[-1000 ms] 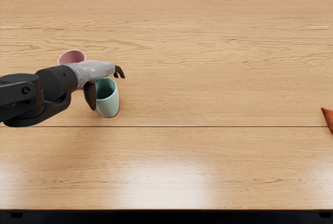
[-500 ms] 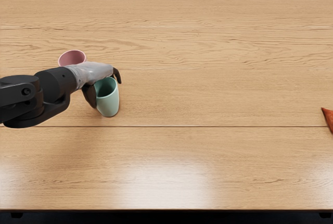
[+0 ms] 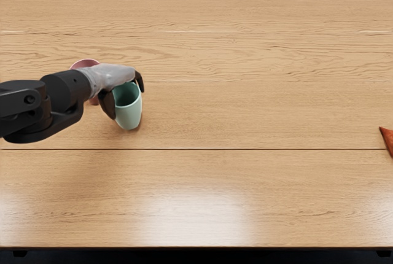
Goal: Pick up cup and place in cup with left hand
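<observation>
On the tabletop's [image 3: 245, 116] near side of the pink cup [image 3: 84, 63], the green cup [image 3: 129, 118] is gripped in the left hand's [image 3: 112, 75] fingers [image 3: 140, 82]. Both have shifted slightly farther off, the cup seemingly just lifted. Beyond, the pink cup is more hidden behind the hand than before.

And here's the mint-green cup [image 3: 129, 115], left of centre — smooth-sided, open mouth facing up, darker green inside; it's held up by the rim, standing close to upright; beyond it, farther left and toward the far side, there's the pink cup [image 3: 85, 63] — mouth up too, largely hidden, just rim and slivers of wall showing.
</observation>
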Tool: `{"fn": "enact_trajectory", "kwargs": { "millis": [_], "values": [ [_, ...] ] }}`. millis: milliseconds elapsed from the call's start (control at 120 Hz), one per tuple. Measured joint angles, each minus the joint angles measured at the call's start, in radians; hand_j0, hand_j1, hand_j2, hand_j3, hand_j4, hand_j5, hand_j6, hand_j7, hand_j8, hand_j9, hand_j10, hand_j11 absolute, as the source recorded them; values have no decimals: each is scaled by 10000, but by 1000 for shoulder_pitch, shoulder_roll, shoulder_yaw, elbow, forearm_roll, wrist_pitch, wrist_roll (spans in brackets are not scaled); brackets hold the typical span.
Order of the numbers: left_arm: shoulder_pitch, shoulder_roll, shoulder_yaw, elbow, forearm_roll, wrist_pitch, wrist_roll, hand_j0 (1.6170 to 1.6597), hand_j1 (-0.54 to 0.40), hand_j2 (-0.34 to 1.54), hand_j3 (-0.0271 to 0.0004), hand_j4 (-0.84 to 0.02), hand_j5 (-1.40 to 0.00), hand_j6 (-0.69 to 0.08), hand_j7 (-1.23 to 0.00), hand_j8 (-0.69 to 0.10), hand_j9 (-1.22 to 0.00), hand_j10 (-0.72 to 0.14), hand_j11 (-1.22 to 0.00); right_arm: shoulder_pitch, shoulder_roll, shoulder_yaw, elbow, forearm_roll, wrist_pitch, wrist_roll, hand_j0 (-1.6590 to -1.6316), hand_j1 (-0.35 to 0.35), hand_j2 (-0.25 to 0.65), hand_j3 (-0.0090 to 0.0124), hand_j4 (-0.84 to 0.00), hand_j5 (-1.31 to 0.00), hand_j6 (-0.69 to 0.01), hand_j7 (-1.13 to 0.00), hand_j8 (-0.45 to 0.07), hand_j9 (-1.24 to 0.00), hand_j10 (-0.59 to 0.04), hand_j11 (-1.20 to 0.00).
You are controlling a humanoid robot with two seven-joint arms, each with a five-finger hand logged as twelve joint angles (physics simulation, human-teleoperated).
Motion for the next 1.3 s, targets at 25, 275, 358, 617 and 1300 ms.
{"fn": "enact_trajectory", "kwargs": {
  "millis": [25, 275, 358, 617, 1300],
  "values": [
    [-4, 0, 0, 0, 0, 0, 0, 16562, -909, 604, 0, -4202, -5685, -3260, -5663, -3519, -5632, -4227, -5634, 0, 0, 0, 0, 0, 0, 0, -16581, -3102, -65, 0, -323, -420, -323, -420, -323, -420, -322, -420],
    [-35, 21, -28, -7, -2, -17, 0, 16561, -865, 547, 0, -4290, -5733, -3215, -5734, -3485, -5708, -4299, -5710, 0, 0, 0, 0, 0, 0, 0, -16581, -3102, -65, 0, -324, -420, -324, -420, -323, -420, -323, -420],
    [-37, 22, -68, -10, -3, -74, 0, 16560, -774, 491, 0, -4301, -5737, -3348, -5721, -3592, -5713, -4311, -5713, 0, 0, 0, 0, 0, 0, 0, -16581, -3102, -65, 0, -324, -420, -324, -420, -323, -420, -322, -420],
    [-51, 64, -183, -11, -34, -205, 0, 16559, -766, 482, 0, -4272, -5787, -3300, -5820, -3653, -5729, -4298, -5732, 0, 0, 0, 0, 0, 0, 1, -16581, -3102, -65, 0, -324, -421, -324, -421, -324, -421, -323, -421],
    [-118, 171, -227, 48, -69, -262, 0, 16560, -849, 537, 0, -4329, -5842, -3301, -5836, -3657, -5790, -4356, -5792, 0, 0, 0, 0, 0, 0, 1, -16581, -3101, -65, 0, -325, -421, -325, -421, -325, -421, -324, -421]
  ]
}}
